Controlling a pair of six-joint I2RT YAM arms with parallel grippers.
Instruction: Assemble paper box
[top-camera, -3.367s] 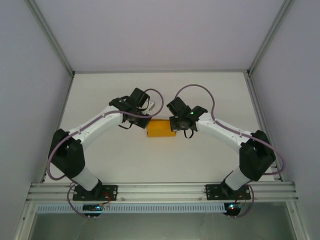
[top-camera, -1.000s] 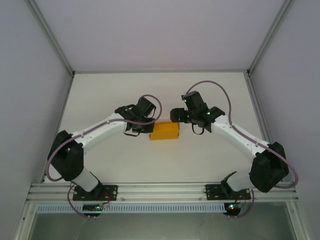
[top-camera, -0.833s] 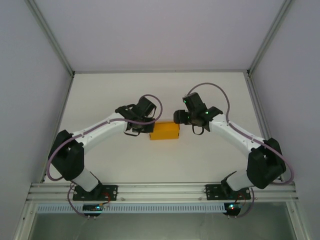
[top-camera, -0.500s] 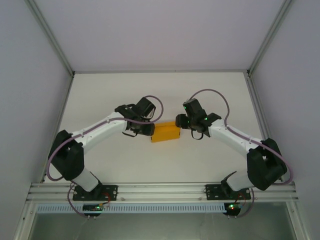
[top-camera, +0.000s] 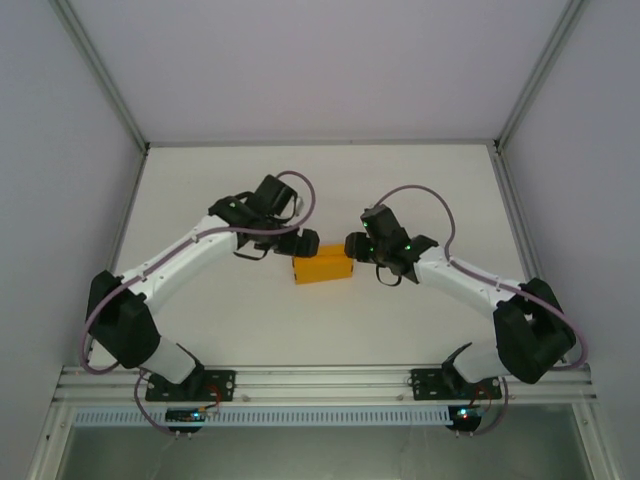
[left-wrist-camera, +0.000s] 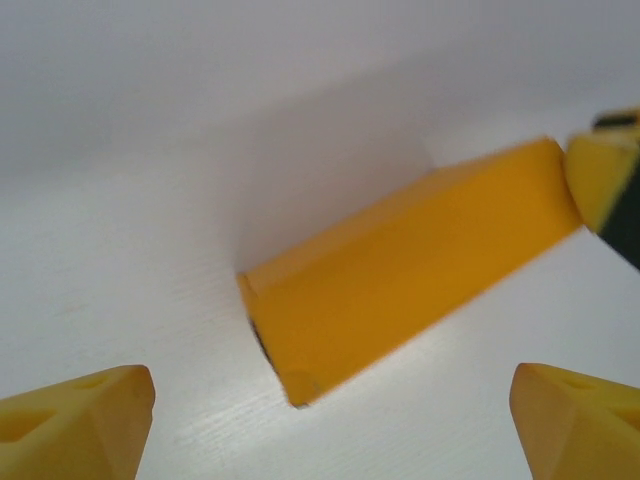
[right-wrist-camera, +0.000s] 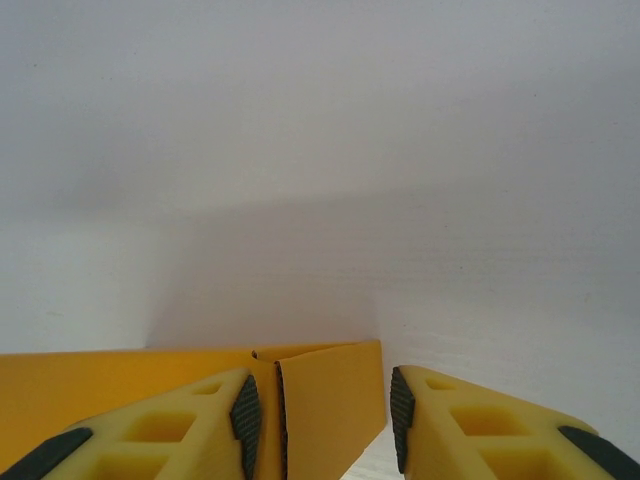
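Top view: the paper box (top-camera: 322, 269) lies near the counter's (top-camera: 250, 320) middle, with the left end effector (top-camera: 298, 242) at its far-left corner and the right end effector (top-camera: 353, 247) at its right end.

Left wrist: the fingers (left-wrist-camera: 85, 420) are spread wide and hold nothing, so nothing braces the paper box.

Right wrist: the fingers (right-wrist-camera: 170, 430) closely straddle its end; I cannot tell if they pinch it. A push here could slide or crumple the card.

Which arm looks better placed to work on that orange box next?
The right, probably. The right gripper has a finger on each side of the paper box at its end, while the left gripper stands wide open, apart from the box.
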